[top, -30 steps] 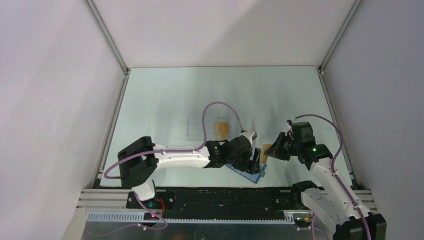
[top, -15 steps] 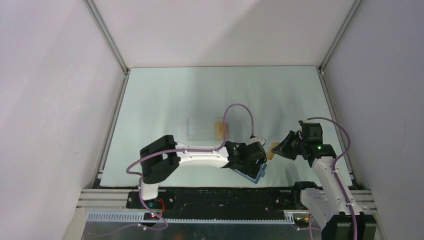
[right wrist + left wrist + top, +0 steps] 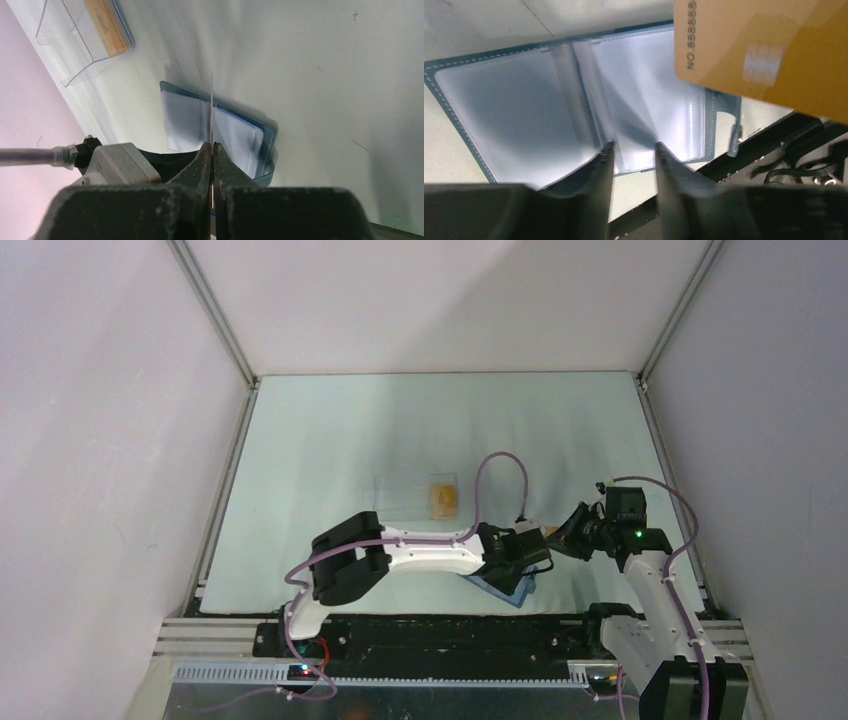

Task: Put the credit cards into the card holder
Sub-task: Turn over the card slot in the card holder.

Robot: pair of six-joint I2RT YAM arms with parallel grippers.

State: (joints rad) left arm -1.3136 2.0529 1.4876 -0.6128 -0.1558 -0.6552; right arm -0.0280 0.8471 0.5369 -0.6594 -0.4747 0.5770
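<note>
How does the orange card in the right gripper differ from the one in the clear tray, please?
The gripped card is pinched in mid-air; the tray card rests untouched. The gripped card hangs by the open blue wallet; the tray card sits farther back. Both are thin orange rectangles.

The card holder (image 3: 514, 100), a small blue wallet with stitched edges, lies open and flat on the table at the near edge, right of centre. Its pale, clear inner leaves face up and fan out at the spine. A gold credit card (image 3: 764, 55) with a chip and a printed number is held off the table just above it. A second credit card (image 3: 107, 27), orange-tan, lies in a clear tray (image 3: 75, 55) farther back and to the left
</note>
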